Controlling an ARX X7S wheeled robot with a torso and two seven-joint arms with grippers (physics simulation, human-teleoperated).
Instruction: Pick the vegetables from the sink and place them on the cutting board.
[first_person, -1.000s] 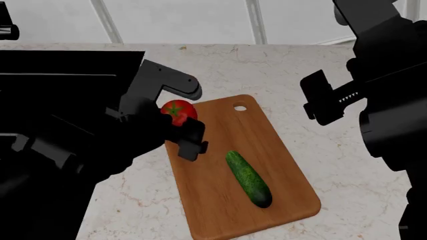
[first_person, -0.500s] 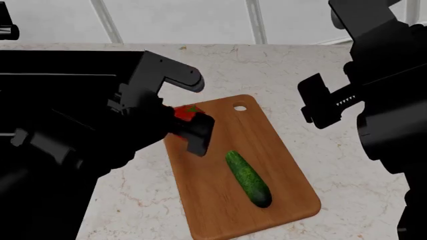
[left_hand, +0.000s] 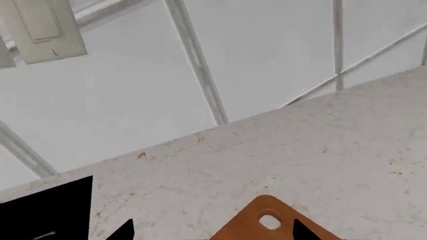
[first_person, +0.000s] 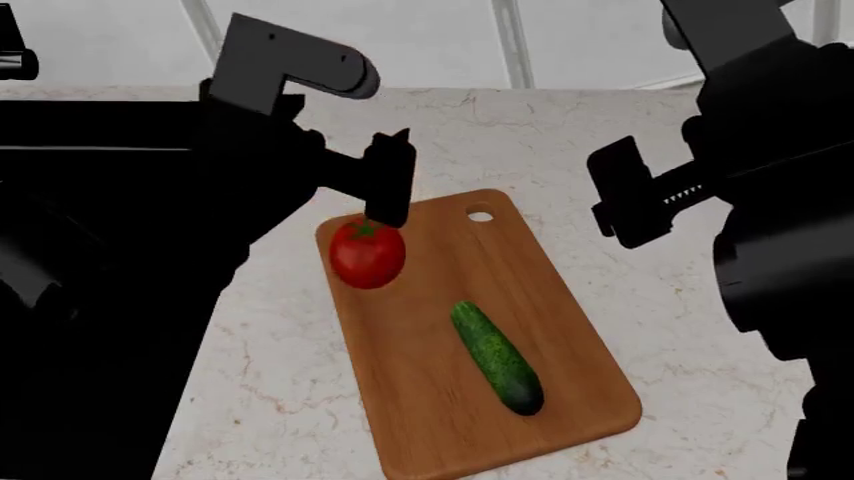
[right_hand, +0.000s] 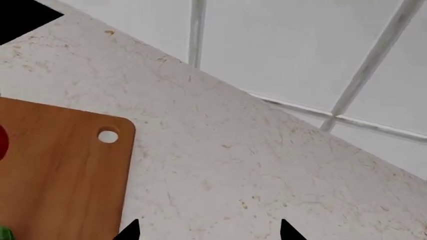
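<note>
A pale marbled counter runs beneath a white panelled wall. On it, the cutting board carries both vegetables: the tomato near its holed end, the cucumber nearer you. Your left gripper hangs just above the tomato with its fingers released and empty; the right gripper hovers beside the board, fingers also spread. The placing step looks finished; your next move is to draw your left arm clear. Only the head view shows both vegetables; the left wrist view catches merely the board's holed end, the right wrist view only slivers of them.
</note>
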